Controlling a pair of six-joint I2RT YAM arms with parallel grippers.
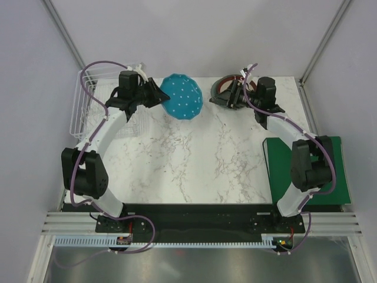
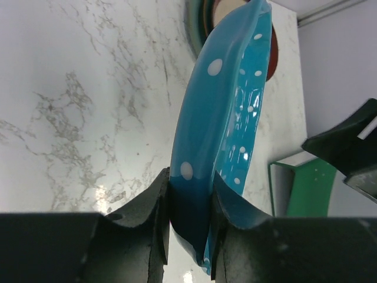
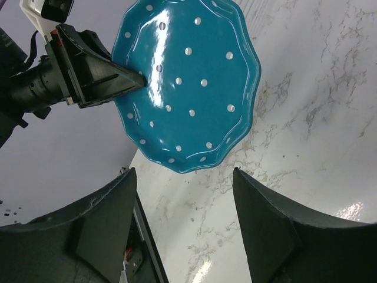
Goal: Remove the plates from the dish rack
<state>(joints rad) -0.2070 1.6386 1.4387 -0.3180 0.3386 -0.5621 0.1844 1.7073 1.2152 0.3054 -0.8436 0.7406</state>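
Observation:
My left gripper [image 1: 158, 94] [image 2: 189, 183] is shut on the rim of the bright turquoise plate with white specks [image 1: 184, 97] [image 2: 227, 100]. It holds the plate tilted, face up, above the marble table at the back centre. The plate also shows in the right wrist view [image 3: 188, 82], with the left gripper [image 3: 112, 79] at its edge. My right gripper [image 1: 235, 94] [image 3: 184, 171] is open and empty, just right of the turquoise plate. It hovers at a stack of plates [image 1: 222, 89] [image 2: 203, 17] with a brown rim and cream centre. The white wire dish rack [image 1: 82, 109] stands at the far left; no plates show in it.
A flat green mat [image 1: 337, 171] [image 2: 300, 188] lies at the right edge, partly under the right arm. The marble table top [image 1: 200, 159] runs between the arms. Grey walls close in the back and sides.

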